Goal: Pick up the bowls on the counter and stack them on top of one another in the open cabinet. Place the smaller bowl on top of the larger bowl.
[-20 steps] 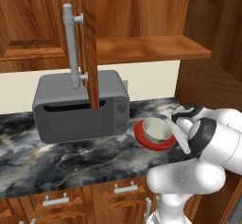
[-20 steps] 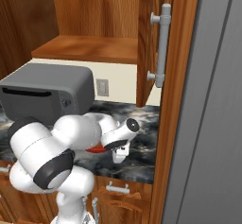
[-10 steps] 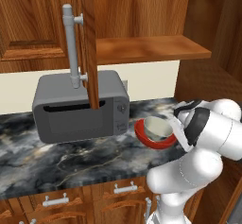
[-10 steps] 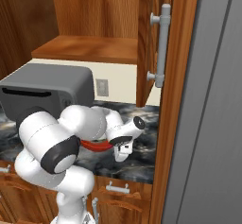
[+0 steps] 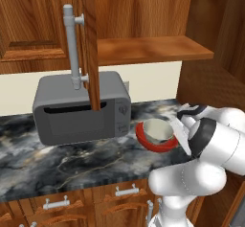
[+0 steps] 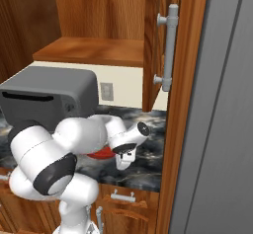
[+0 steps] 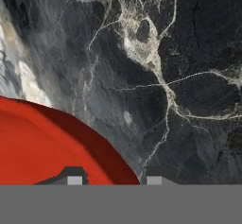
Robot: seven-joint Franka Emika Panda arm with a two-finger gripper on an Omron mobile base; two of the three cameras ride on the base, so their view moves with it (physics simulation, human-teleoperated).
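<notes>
Red and wide, the larger bowl [image 5: 143, 140] sits on the counter [image 5: 57, 159] just right of the microwave [image 5: 81, 108], and the smaller bowl [image 5: 158, 130], pale cream-grey, rests inside it. In the left base view the robot's wrist hangs low at the right side of this pair, hiding their right edge. In the hand view the gripper [image 7: 115, 176] is down at the red bowl's rim: one fingertip [image 7: 74, 178] stands over the glossy red surface, the other over the dark veined marble outside it, so the rim passes between the two tips. The jaws stand partly apart; whether they already press the rim cannot be told. In the right base view a sliver of red [image 6: 101, 153] shows beneath the forearm, with the hand angled down beside it.

Above, the open cabinet [image 5: 153, 49] has a plain wooden shelf with nothing seen on it. Its door [image 5: 88, 44], swung outward, hangs in front of the microwave with the long grey bar handle [image 5: 72, 46] facing left. A wall outlet [image 6: 106, 91] sits behind the microwave. Drawers with small silver handles [image 5: 127, 190] run below the counter edge. A grey panel [image 6: 222, 129] fills the right of the right base view.
</notes>
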